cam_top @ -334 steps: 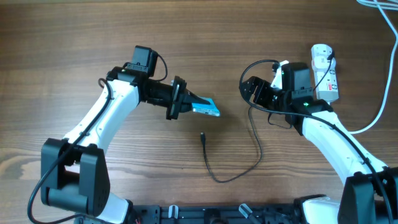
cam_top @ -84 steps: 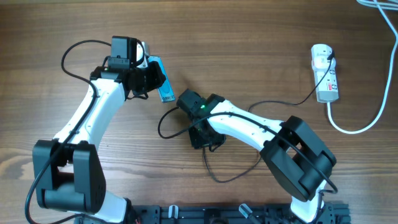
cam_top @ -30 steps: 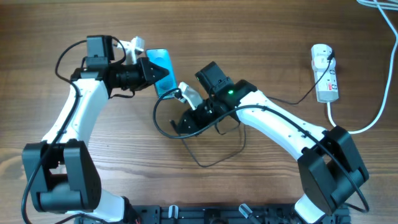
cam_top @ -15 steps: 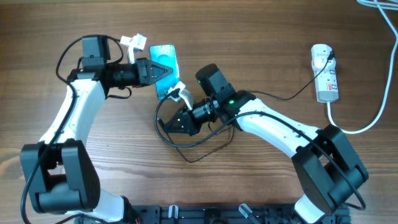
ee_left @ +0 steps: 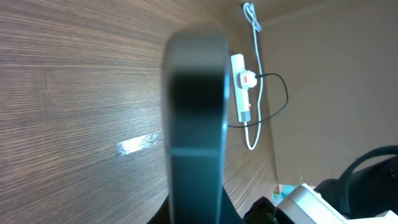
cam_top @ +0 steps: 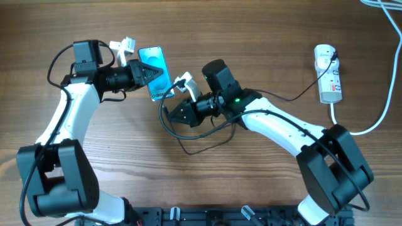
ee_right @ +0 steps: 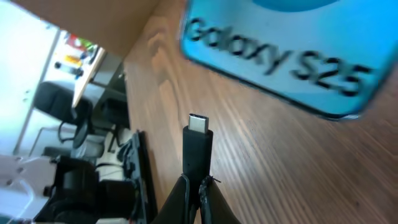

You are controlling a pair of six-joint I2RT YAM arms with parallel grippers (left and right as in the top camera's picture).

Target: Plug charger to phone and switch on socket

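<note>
The pincer [ee_right: 194,185] grips the charger [ee_right: 198,148], its plug just short of the phone [ee_right: 273,53].

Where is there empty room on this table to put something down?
Bare wood: along the top, between the turquoise-screened rectangular phone and the long white power strip; also bottom centre, below the looped thin black charger cable. Crowded: the middle, around phone and cable.

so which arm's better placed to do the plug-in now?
Right. The right tool is shut on the thin black charger cable, its plug tip pointing at the turquoise-screened smartphone; the left tool only holds that phone.
</note>
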